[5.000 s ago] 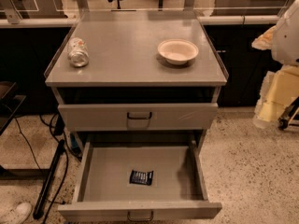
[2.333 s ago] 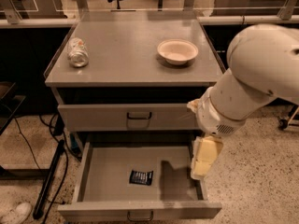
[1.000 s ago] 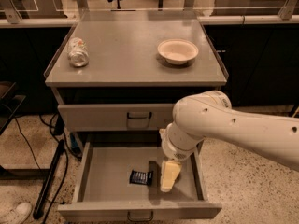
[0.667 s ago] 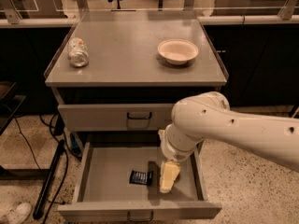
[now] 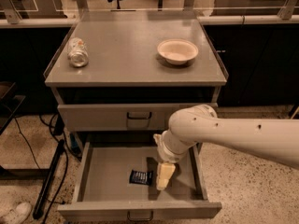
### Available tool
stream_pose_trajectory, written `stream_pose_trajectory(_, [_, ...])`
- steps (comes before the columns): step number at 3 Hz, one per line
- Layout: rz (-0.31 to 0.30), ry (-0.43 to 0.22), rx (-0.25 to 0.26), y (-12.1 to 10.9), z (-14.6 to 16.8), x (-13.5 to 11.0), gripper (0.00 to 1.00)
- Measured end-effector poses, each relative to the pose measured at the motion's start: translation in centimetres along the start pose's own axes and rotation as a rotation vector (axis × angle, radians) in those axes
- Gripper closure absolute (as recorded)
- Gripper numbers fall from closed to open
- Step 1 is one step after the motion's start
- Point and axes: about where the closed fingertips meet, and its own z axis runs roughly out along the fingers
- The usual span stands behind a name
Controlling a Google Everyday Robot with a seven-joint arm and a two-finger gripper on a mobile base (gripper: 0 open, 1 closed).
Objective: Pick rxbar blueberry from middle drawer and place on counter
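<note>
Rxbar blueberry (image 5: pixel 141 177) is seen flat on the middle drawer (image 5: pixel 106 175) floor, just beside the gripper (image 5: pixel 162 183), whose grip state cannot be told; if lowered off-centre, the bar could be pushed away.

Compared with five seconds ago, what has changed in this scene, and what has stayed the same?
The gripper came in from the right edge of the view and went down into the open middle drawer; it now hangs close beside the rxbar blueberry. The bar lies where it lay, not lifted. The can and bowl on the counter have not moved, and the drawer stays open.
</note>
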Motion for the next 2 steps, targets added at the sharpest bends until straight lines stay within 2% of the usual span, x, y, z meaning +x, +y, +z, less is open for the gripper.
stream_pose_trajectory(2, [0.029, -0.008, -0.022, 0.34, 1.34, 0.81, 0.00])
